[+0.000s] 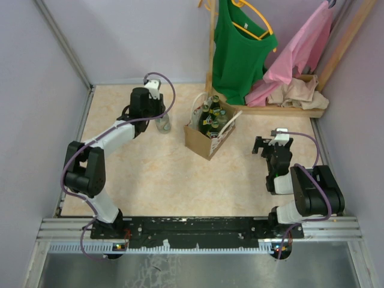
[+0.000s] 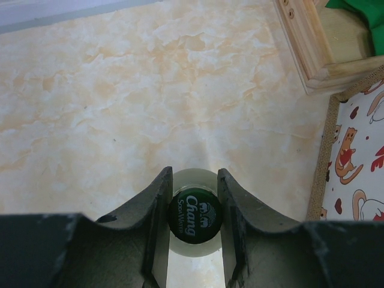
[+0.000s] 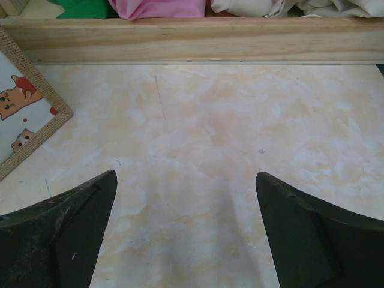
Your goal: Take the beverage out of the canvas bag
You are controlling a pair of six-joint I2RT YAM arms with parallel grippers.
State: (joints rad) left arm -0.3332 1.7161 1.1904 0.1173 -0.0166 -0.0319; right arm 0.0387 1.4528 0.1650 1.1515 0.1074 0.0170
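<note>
**RELEASE CHECK: BEVERAGE OUT OF BAG, LEFT HAND ON THE CAP**

**Status.** The beverage bottle (image 2: pixel 194 217) is outside the canvas bag (image 1: pixel 204 141). It stands upright on the bench (image 1: pixel 150 174), near the bag's left side. The left hand (image 2: pixel 194 174) is narrow, with its two fingers (image 2: pixel 157 201) pressed against opposite sides of the green cap. The right hand (image 3: pixel 186 180) is spread wide and holds nothing. It sits well apart from the bag, on the bag's right. Other bottles (image 1: pixel 211 117) stand inside the bag.

Judge the task as not yet complete: more than letting go and backing away appears to be left. In the overhead view the base looks seated on the bench. Neither view shows the contact itself, so treat this as unconfirmed.

**Hazards from this point**

1. **Drop.** If you open the left hand while the base is above the bench, the bottle will fall. It is tall, narrow and likely glass, so it may tip or crack.
2. **Drag on release.** The grip is on the cap alone, high above the base. If one finger lets go first, or you retract sideways, the bottle can be levered over. Open evenly, then lift straight up.
3. **Contact with the bag.** A toppling bottle or a swing of the left arm toward the bag could knock it and the bottles in it.
4. **Wooden rack (image 1: pixel 270 109).** It stands just behind the bag, so keep your retreat path away from it.
</note>
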